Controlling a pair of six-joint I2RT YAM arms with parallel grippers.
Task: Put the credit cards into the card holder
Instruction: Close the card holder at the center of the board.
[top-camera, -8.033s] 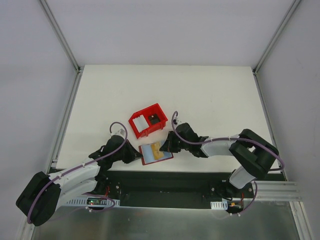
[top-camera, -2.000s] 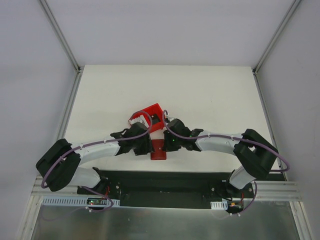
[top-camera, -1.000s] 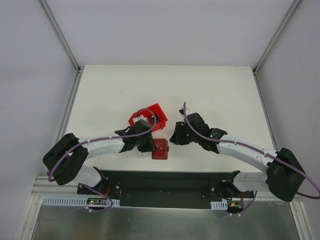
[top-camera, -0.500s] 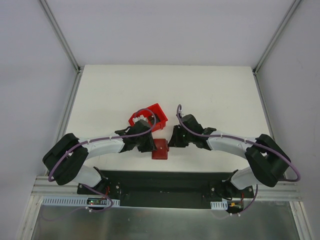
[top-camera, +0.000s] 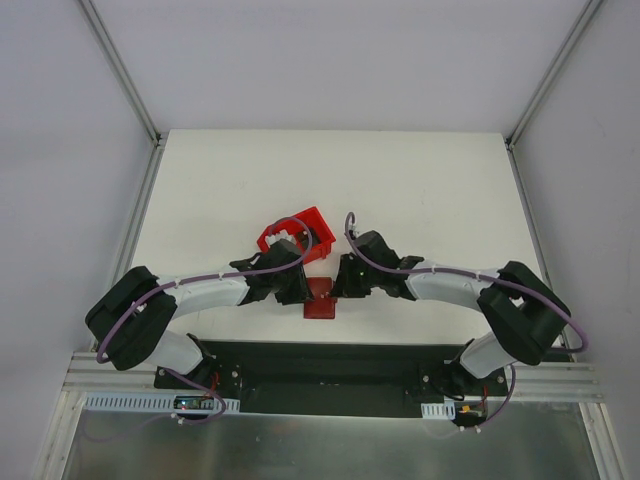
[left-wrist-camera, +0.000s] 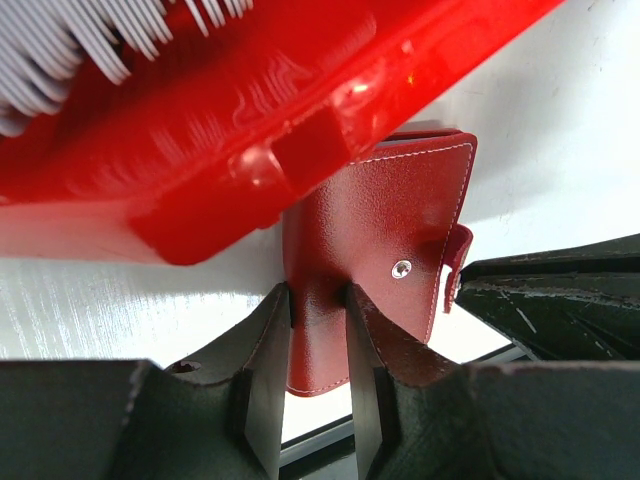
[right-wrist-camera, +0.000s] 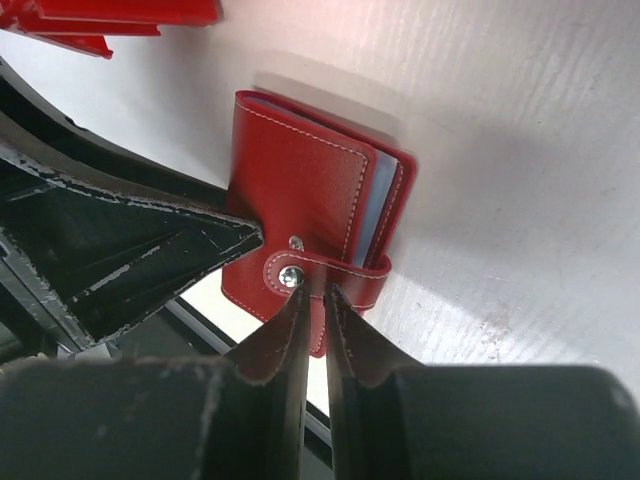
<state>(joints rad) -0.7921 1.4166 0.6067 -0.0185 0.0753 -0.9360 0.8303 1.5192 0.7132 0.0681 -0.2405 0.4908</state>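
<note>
the little dark red card holder lies folded shut at the near edge of the white table, just in front of the bright red bin. the left gripper is clamped on one edge of it. the right gripper has its fingers nearly together, tips right at the snap tab, and i cannot tell if they pinch it. a pale blue edge peeks out between the covers
</note>
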